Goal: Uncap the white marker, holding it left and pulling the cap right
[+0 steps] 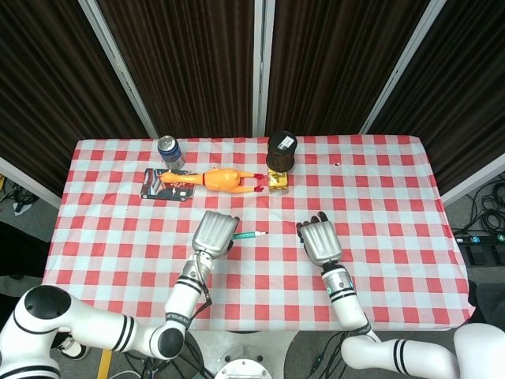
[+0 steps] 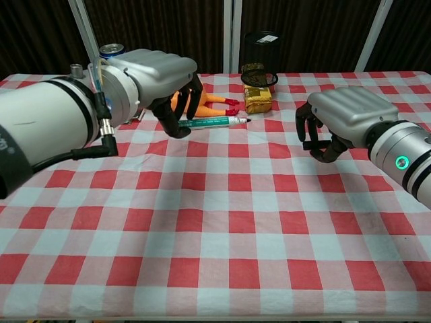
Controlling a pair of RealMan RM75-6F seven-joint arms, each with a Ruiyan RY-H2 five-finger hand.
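At the far left of the chest view, the left arm reaches in from the frame edge, and the left hand (image 2: 158, 77) sits left of centre in the upper half, its fingers curled around the white marker (image 2: 214, 122). In the head view the same hand (image 1: 215, 232) lies left of centre in the lower half of the checked tablecloth (image 1: 379, 181), with the marker (image 1: 247, 235) jutting out of it toward the right. The marker lies level above the cloth, green-labelled, its bare dark tip pointing toward the frame's right side.

Behind the left hand, toward the upper left of the head view, stand a drink can (image 1: 170, 151), a dark flat packet (image 1: 163, 185) and a yellow rubber chicken (image 1: 224, 180) lying lengthwise. Near the upper centre a black cylindrical container (image 1: 281, 150) stands with a small golden box (image 1: 277, 181) just in front of it.

Right of centre, the right hand (image 2: 340, 121) is well apart from the marker tip, its fingers curled inward. Something dark shows between the fingertips: the marker's cap. In the head view this hand (image 1: 319, 240) shows knuckles-up at about the same height in the frame as the left one, with open cloth between the two.
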